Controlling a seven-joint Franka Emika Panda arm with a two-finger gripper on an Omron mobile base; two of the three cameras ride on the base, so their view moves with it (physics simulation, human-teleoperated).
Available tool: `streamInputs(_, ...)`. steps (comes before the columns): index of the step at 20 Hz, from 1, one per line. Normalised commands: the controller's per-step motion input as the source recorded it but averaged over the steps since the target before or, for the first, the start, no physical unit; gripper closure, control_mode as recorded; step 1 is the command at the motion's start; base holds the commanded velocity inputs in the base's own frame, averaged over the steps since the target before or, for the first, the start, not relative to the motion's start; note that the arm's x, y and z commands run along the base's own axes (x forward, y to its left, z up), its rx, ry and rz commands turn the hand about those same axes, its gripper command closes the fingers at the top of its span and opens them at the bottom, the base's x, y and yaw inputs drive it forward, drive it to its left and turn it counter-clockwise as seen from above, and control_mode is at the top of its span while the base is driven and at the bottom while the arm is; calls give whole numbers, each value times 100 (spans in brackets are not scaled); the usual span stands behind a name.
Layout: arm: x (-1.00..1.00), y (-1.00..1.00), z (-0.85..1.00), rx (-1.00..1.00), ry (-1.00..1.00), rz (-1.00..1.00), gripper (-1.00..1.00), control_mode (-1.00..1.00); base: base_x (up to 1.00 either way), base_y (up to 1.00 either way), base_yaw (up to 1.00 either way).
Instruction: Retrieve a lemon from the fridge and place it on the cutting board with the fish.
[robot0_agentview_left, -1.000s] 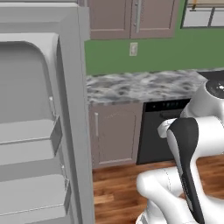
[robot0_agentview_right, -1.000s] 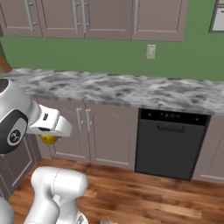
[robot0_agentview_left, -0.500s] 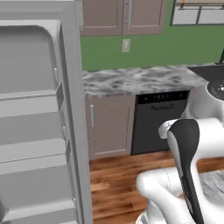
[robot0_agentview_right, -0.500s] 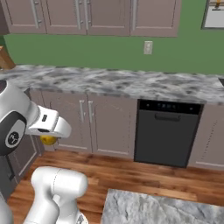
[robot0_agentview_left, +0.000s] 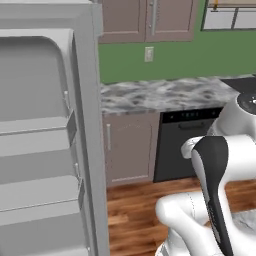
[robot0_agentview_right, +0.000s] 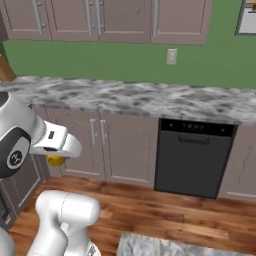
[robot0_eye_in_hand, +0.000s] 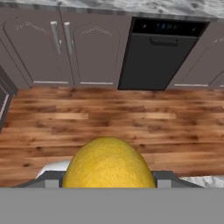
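The fridge (robot0_agentview_left: 45, 140) stands open at nine o'clock, the marbled desk (robot0_agentview_right: 150, 100) at twelve. The hand (robot0_agentview_right: 56, 150) grips the lemon (robot0_eye_in_hand: 108, 164); judged best: carry it level and clamped until the board appears.

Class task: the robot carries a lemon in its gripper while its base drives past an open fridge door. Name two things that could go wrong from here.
1. The lemon sits in the gripper above bare wooden floor; if the grip slips, it would likely drop and roll away.
2. The open fridge door stands close beside the arm, so a turn of the base might clip it.
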Motion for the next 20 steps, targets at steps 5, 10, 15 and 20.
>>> streamInputs(5,0,0,0,0,0,0,100,100,7,31,0)
streamInputs(10,0,0,0,0,0,0,100,100,44,-11,0)
streamInputs(15,0,0,0,0,0,0,100,100,96,-13,1)
streamInputs(20,0,0,0,0,0,0,100,100,100,-12,1)
